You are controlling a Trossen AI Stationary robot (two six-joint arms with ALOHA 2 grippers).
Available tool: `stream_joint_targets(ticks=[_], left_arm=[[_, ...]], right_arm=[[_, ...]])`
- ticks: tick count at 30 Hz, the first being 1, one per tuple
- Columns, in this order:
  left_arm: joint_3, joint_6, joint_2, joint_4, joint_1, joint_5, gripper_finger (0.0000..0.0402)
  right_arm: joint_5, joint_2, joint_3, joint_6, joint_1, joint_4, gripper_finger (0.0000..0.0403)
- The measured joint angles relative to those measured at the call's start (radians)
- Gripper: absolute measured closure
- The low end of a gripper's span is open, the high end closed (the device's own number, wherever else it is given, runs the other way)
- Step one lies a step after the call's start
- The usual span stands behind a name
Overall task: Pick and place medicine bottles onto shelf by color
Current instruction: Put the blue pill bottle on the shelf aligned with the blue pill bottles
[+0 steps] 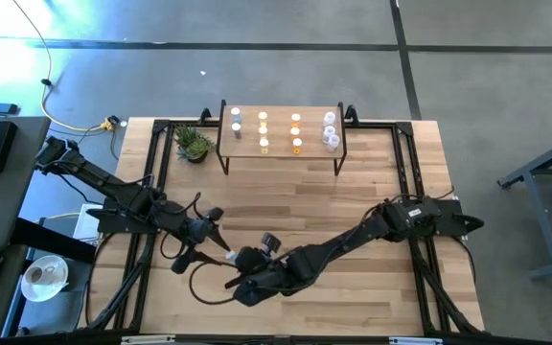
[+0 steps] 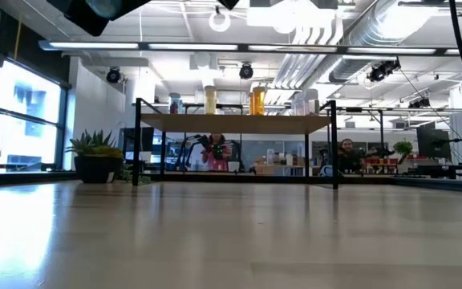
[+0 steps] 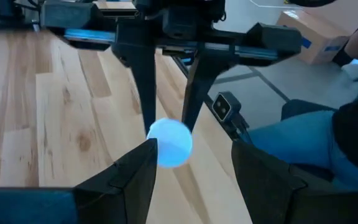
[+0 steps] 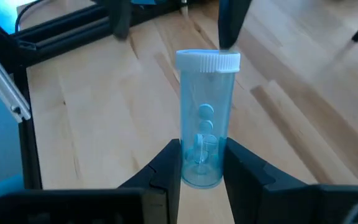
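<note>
Medicine bottle in pale blue [image 4: 202, 124]: you have it pinched near its base in the right claw [image 4: 202, 163], white cap pointing away from the wrist, a few tablets visible through the wall. In the high view that claw sits well above the near half of the table [image 1: 372, 192], close to the left claw [image 1: 220, 251].

The left claw [image 3: 191, 163] faces it with its jaws parted and nothing between them; in its wrist view the bottle's rounded end lies just past its fingertips. This looks like a handover, or a regrip, in progress.

If you pass it across, bring the left jaws around the bottle's body above the right fingers, not around the cap, so the two claws do not collide. Close the left one fully before you let the right one go. The bottle is smooth and light, so a loose pinch may let it swivel.

The shelf [image 1: 281, 131] stands at the far side, well apart from both claws, and already carries bottles in columns: blue at its left end, yellow and orange in the middle, clear at the right. Aim for the blue column, keep the bottle upright on approach, and come in high enough to clear those already standing. Mind the potted plant [image 1: 193, 144] just beside that end.
</note>
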Motion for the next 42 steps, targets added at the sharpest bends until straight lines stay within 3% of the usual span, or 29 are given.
stream_joint_targets(ticks=[15,29,42], left_arm=[[0.0,-0.029,0.0,-0.003,-0.001,-0.093,0.0204],[0.0,-0.029,0.0,-0.019,0.0,-0.095,0.0207],[0.0,-0.026,0.0,-0.019,0.0,-0.095,0.0295]], right_arm=[[-0.022,-0.001,0.0,-0.055,-0.031,0.065,0.032],[-0.022,-0.001,0.0,-0.055,-0.04,0.061,0.032],[-0.022,-0.001,0.0,-0.068,-0.04,0.061,0.032]])
